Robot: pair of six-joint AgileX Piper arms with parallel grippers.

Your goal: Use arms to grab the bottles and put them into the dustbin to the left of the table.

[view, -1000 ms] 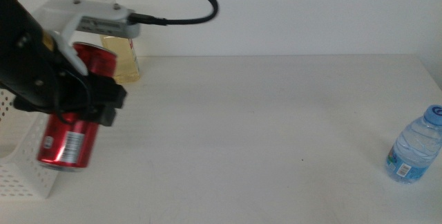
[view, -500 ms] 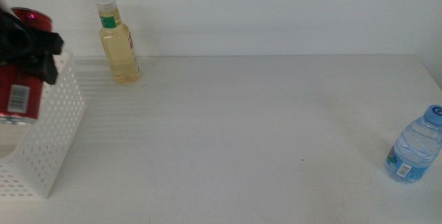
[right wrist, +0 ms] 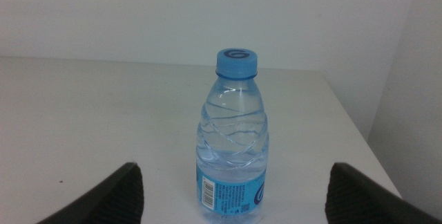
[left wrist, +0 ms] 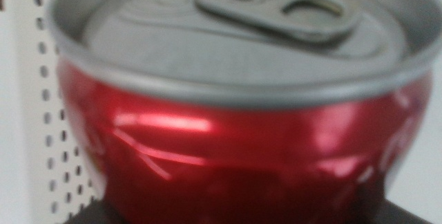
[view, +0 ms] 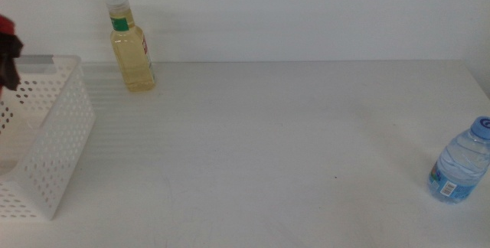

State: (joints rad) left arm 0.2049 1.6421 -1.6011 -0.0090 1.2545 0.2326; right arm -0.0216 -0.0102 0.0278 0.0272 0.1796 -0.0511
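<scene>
A: Middle view first. What sits where, taking the white perforated dustbin (view: pixel 46 137) as the mark?

B: It stands at the table's (view: pixel 291 148) left edge. One yellow-liquid bottle (view: pixel 132 45) with a white cap and green collar stands upright just beyond its far corner. One blue-capped water bottle (view: pixel 462 161) stands upright well apart from it, at the opposite edge. The left gripper (view: pixel 8 53) barely shows, a dark shape with a sliver of red above the dustbin's far left side.

A: Left wrist view?

B: One red drink can (left wrist: pixel 235 106) fills it, lid and pull tab toward the camera, so its long axis runs along the gripper. The dark jaw bases sit under it, and I judge the pincer is clamped on the can. The dustbin's holed wall is right behind, so the can hangs at the dustbin, not yet let go.

A: Right wrist view?

B: The right gripper (right wrist: pixel 231 189) is spread wide with nothing in it. The water bottle stands straight ahead between the jaw lines, axis vertical. That arm is plainly the nearer one; the yellow bottle suits the left.
</scene>
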